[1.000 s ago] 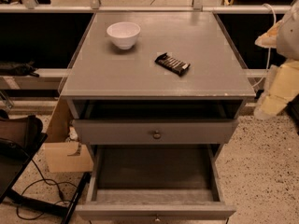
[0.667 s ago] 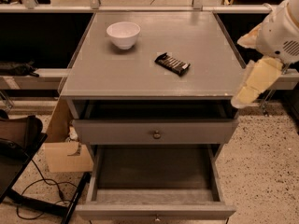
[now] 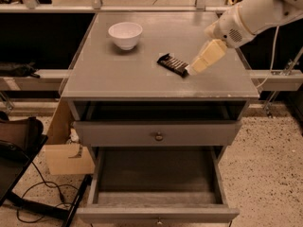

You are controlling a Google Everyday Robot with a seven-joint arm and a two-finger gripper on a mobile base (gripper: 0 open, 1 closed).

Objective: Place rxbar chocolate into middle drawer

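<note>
The gripper (image 3: 193, 69) sits at the right end of the rxbar chocolate (image 3: 173, 64). The white bowl (image 3: 125, 34) stands well left of the bar. Below the bar, the middle drawer (image 3: 156, 215) lies open from above; the topmost drawer (image 3: 156, 133) overhangs its rear.

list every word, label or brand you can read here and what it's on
No text here can be read.
rxbar chocolate: pale lettering stripes on its black wrapper, too small to read.
gripper, at the bar's right end: no markings visible.

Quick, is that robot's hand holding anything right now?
End effector: beside the rxbar chocolate on the cabinet top; open, holding nothing.
</note>
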